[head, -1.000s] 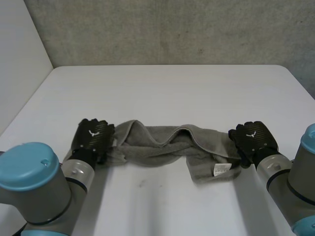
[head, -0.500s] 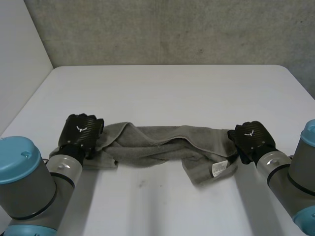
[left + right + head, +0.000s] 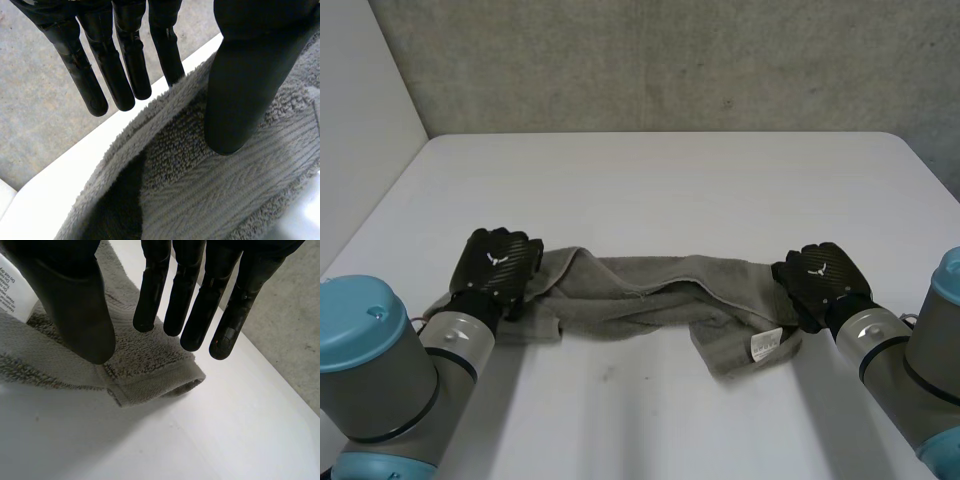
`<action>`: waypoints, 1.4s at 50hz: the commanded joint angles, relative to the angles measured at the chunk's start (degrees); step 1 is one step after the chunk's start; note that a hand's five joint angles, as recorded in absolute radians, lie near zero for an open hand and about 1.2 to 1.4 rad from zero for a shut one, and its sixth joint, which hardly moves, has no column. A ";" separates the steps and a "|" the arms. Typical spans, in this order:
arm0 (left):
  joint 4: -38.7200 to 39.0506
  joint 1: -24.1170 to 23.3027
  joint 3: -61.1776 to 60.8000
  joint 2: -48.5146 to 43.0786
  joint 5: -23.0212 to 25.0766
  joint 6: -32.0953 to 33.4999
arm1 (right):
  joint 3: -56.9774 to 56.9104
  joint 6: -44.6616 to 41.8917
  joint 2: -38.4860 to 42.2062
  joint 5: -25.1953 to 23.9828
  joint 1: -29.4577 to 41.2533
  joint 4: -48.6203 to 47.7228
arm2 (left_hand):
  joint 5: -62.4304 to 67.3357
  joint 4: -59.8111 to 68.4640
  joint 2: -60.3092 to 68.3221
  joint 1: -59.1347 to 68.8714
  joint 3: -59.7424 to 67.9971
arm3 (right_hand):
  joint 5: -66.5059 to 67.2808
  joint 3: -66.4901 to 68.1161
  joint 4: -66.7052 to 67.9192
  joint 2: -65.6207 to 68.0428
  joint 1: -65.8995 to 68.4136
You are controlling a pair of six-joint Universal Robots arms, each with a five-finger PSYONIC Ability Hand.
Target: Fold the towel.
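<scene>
A grey towel (image 3: 650, 300) lies bunched in a long strip across the near part of the white table (image 3: 650, 190), with a white label (image 3: 765, 345) near its right end. My left hand (image 3: 498, 265) hovers over the towel's left end. In the left wrist view its fingers (image 3: 125, 70) are straight and reach past the towel's edge (image 3: 210, 190), with the thumb apart above the cloth. My right hand (image 3: 817, 278) is over the right end. There too the fingers (image 3: 192, 300) are straight and spread from the thumb, above a folded corner (image 3: 145, 370) beside the label (image 3: 15, 290).
The table's left edge (image 3: 380, 215) runs close to my left arm. A grey wall (image 3: 670, 60) stands behind the far edge. Bare tabletop lies beyond the towel and in front of it.
The towel's left end was drawn out leftward and the strip now lies flatter. My left hand went left, then came back a little; my right hand shifted slightly left.
</scene>
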 commanded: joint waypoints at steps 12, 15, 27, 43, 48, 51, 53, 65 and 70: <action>-0.49 -0.79 2.06 0.95 -0.04 0.18 | -0.25 -0.34 1.22 -0.18 0.14 -2.02 | 5.98 5.86 5.79 5.79 5.79 | -8.72 -9.17 -9.41 -9.54 -8.64; -0.58 -0.35 2.06 1.04 -0.04 0.18 | -0.42 -0.70 1.39 0.43 0.14 -1.32 | 5.64 5.53 5.46 5.45 5.45 | -13.25 -13.70 -13.95 -14.07 -13.17; -0.67 -0.09 1.71 3.76 0.14 0.18 | 0.81 -0.70 -0.54 0.52 -0.57 1.50 | 5.47 5.36 5.29 5.28 5.28 | -21.01 -21.46 -21.71 -21.83 -20.93; -0.32 0.00 5.22 -4.06 0.22 0.18 | 0.98 -3.95 2.54 0.25 -0.57 -2.11 | 6.31 6.20 6.13 6.12 6.12 | -9.74 -10.19 -10.44 -10.56 -9.66; -0.23 0.00 6.37 -5.47 0.14 0.18 | 0.37 -5.18 3.59 0.43 -0.22 -5.53 | 17.16 17.05 16.98 16.97 16.97 | 8.87 8.42 8.18 8.05 8.95; 0.12 0.09 6.72 -5.38 0.14 0.18 | 0.19 -5.27 3.59 0.52 -0.30 -5.97 | 33.98 33.87 33.80 33.79 33.79 | 18.01 17.56 17.32 17.19 18.09; 0.21 0.18 6.98 -5.03 0.14 0.09 | -0.77 -5.27 3.24 0.61 -0.30 -5.97 | 37.71 37.60 37.52 37.52 37.52 | 34.05 33.60 33.36 33.23 34.13; 0.47 4.57 8.91 12.78 -0.13 -2.27 | -7.61 -3.51 -13.34 0.52 -1.18 -0.90 | 37.74 37.63 37.56 37.55 37.55 | 34.10 33.65 33.41 33.28 34.18; -0.14 7.29 10.76 21.05 -0.04 -6.75 | -17.21 -2.01 -18.73 -0.71 -3.03 11.87 | 37.74 37.63 37.56 37.55 37.55 | 34.10 33.65 33.41 33.28 34.18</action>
